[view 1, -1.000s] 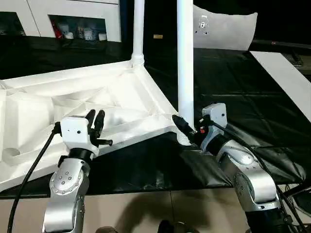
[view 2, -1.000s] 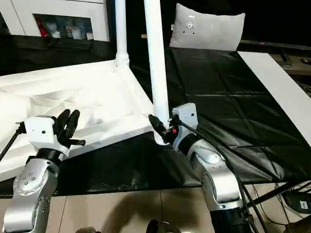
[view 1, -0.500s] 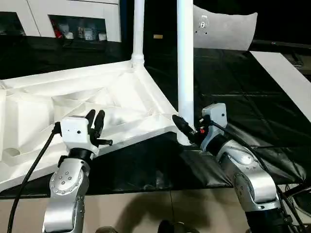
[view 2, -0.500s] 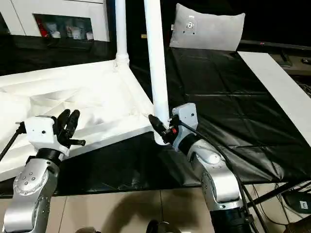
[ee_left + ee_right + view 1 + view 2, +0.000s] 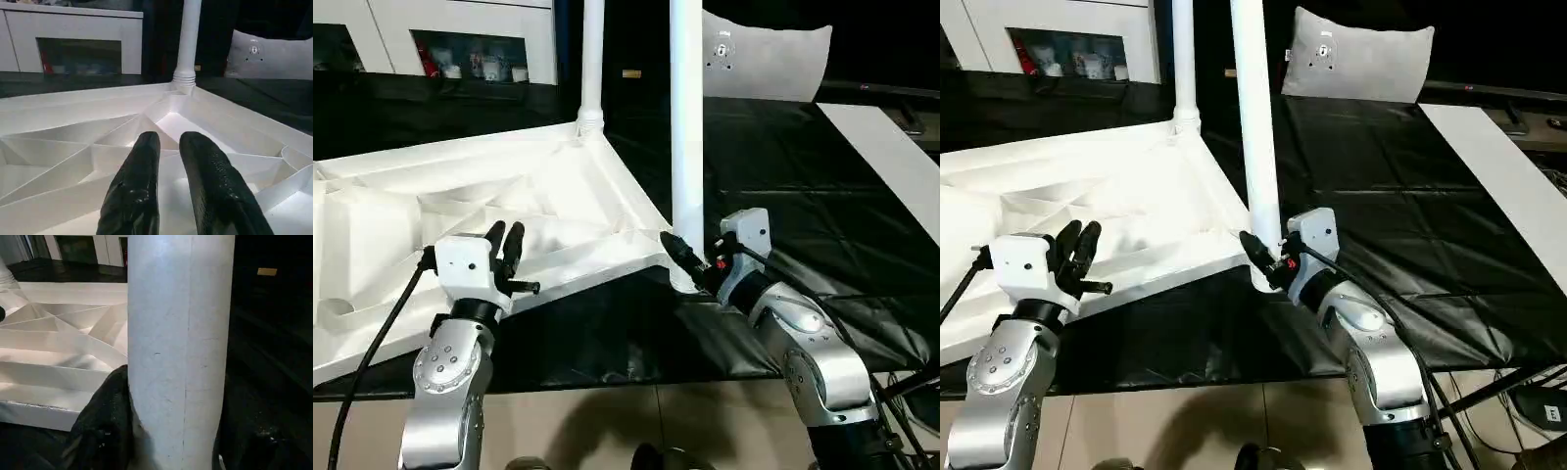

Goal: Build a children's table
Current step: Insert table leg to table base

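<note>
Nothing has moved: right claw [image 5: 690, 266] clamps the smooth white tube leg [image 5: 686, 127]; left claw [image 5: 506, 247] near-closed, empty.

white kids' table top [image 5: 509, 211] | upside-down, ribs up | 2 legs [image 5: 686, 127] upright at corners

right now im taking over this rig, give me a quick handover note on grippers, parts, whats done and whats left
Right gripper: closed around the near leg low down, by the table top's near corner; the leg stands upright there.
Left gripper: fingers nearly together, holding nothing, over the ribbed underside of the table top.
Parts: the top lies upside down on the black-sheeted work table. The far leg stands in its far corner socket.
Done: far leg looks seated; near leg is at its corner, seating unconfirmed.
Left: at least one socket at the left is empty; the other legs are yet to go in.
</note>
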